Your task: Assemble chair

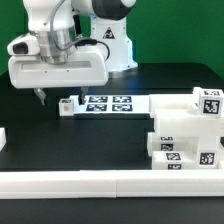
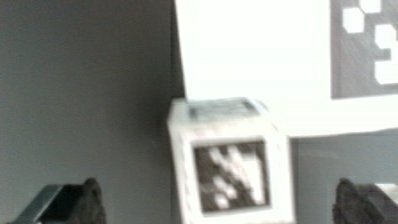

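The gripper (image 1: 40,97) is hovering with its jaws spread wide and holding nothing, above a small white tagged block (image 1: 67,105) sitting on the dark counter (image 1: 100,140) beside the marker board (image 1: 108,102). Other chair parts (image 1: 185,135) are lying stacked well apart, toward the exterior view's right.

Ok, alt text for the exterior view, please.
The open pincer hovers over the dark table beside a small white block and the marker board. White tagged chair parts are stacked at the exterior view's right.
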{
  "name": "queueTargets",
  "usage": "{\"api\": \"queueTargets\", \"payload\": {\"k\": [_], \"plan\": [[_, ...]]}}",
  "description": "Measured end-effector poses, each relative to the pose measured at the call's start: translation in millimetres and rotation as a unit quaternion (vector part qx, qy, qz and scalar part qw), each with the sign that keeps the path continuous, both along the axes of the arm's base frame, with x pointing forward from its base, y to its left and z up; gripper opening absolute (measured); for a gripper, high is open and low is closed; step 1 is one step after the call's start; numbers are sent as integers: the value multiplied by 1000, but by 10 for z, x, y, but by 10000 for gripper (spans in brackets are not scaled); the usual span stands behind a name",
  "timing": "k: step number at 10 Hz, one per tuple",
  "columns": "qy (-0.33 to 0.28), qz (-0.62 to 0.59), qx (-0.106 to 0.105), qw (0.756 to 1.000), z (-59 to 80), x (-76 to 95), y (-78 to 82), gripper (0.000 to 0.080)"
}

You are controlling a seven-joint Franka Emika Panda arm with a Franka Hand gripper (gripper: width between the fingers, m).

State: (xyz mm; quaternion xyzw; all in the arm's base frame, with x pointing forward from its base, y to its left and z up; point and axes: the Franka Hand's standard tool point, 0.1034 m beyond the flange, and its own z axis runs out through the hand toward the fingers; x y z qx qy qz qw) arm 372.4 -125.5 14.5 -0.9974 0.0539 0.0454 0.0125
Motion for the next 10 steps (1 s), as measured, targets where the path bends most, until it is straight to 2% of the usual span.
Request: {"api": "queueTargets", "payload": {"k": [3, 5, 6, 7, 8, 9, 10], "plan": [[2, 4, -6, 1000, -48, -47, -2, 649], [3, 3, -6, 1000, -50, -50, -5, 384], [3, 5, -6, 1000, -50, -50, -6, 384], [3, 12, -5, 1000, -50, -49, -7, 281], [2, 11, -5, 1000, -45, -36, -5, 281], [-3, 42, -3, 999, 9, 101, 32, 281], [-15, 99, -2, 995, 71, 313, 73, 281]]}}
